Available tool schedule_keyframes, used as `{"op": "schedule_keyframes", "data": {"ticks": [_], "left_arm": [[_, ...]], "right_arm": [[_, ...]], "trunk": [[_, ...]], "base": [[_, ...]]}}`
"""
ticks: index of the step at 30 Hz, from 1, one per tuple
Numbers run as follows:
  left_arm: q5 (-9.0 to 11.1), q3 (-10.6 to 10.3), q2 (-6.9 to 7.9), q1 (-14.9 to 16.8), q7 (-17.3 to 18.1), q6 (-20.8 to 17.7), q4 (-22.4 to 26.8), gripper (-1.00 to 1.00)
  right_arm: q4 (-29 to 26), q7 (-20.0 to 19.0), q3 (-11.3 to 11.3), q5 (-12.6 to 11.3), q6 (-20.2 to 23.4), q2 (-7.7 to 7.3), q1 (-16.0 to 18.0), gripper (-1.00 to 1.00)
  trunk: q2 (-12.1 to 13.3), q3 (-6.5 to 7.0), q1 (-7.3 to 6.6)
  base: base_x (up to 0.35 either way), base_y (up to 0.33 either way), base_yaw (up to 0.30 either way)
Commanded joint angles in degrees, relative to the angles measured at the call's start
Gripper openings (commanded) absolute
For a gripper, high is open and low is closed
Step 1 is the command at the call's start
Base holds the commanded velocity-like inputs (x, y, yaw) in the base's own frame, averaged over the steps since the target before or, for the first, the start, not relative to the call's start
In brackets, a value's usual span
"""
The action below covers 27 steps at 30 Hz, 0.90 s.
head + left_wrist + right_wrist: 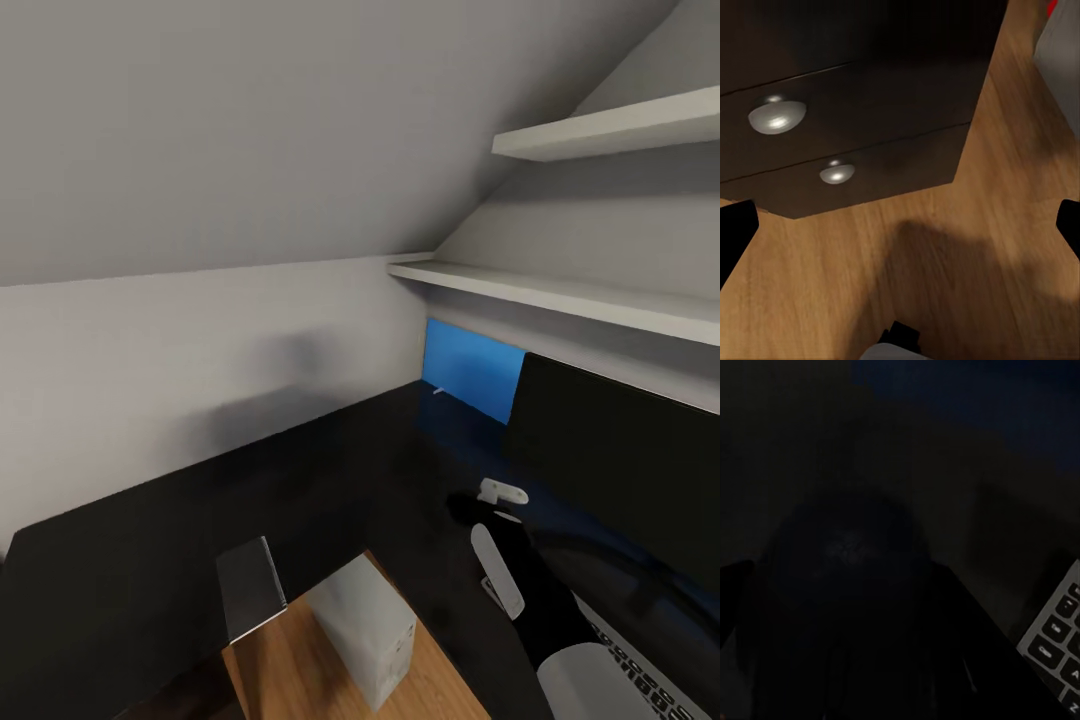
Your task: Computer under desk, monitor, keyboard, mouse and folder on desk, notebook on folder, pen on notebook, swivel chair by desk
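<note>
Right arm (560, 620) sits closest to my head cam, reaching forward over the desk (300, 480) toward the monitor (620, 470), with the keyboard (640, 670) just beside the forearm at lower right. Right gripper (478, 505) hovers low over the desktop near the monitor's base; in the right wrist view I make out a dark rounded shape, likely the mouse (847, 547), sitting between the fingers, and a keyboard corner off to one side. Too dark to call the jaws or contact, so I can't tell if I've got it. My read: I'm on the mouse step, placing it next to the keyboard. Next move needs a small lateral shift toward the keyboard and a clean set-down without bumping the monitor stand. Computer (365, 630) is standing on the wood floor (290, 660) in the desk's nook, partly under it. Left gripper (900, 225) hangs down by the desk drawers (832, 97), fingers spread wide, holding nothing.
</note>
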<state>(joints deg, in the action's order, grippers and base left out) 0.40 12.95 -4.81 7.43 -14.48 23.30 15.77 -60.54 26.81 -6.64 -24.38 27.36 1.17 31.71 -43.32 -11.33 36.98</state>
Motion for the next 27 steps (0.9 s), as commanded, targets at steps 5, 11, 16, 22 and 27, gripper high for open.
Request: {"op": "schedule_keyframes", "data": {"ticks": [5, 11, 16, 22, 27], "left_arm": [[0.0, 0.0, -0.03, 0.0, -0.2, 1.8, 0.0, 1.0], [0.0, 0.0, -0.03, 0.0, -0.3, 2.6, 0.0, 1.0], [0.0, 0.0, -0.03, 0.0, -0.3, 2.5, 0.0, 1.0], [0.0, 0.0, -0.03, 0.0, -0.3, 2.5, 0.0, 1.0], [0.0, 0.0, -0.07, 0.0, -0.3, 2.6, 0.0, 1.0]], "right_arm": [[0.0, 0.6, -0.1, -0.7, 0.0, -0.03, 0.0, -1.0], [0.1, 0.6, -0.1, -0.7, 0.0, -0.03, 0.1, -1.0], [0.1, 0.6, -0.1, -0.7, -0.1, -0.04, 0.0, -1.0], [0.2, 0.6, -0.1, -0.7, -0.1, -0.03, 0.1, -1.0], [0.4, 0.6, -0.1, -0.6, -0.9, -0.03, 0.1, -1.0]], "trunk": [[-0.5, -0.27, 0.23], [-2.9, -1.34, 1.55], [-4.9, -2.24, 2.65], [-7.3, -3.32, 3.97], [-9.3, -4.22, 5.06]], "base": [[0.0, 0.0, 0.0], [0.0, 0.0, 0.0], [0.0, 0.0, 0.0], [0.0, 0.0, 0.0], [0.0, 0.0, 0.0]]}}
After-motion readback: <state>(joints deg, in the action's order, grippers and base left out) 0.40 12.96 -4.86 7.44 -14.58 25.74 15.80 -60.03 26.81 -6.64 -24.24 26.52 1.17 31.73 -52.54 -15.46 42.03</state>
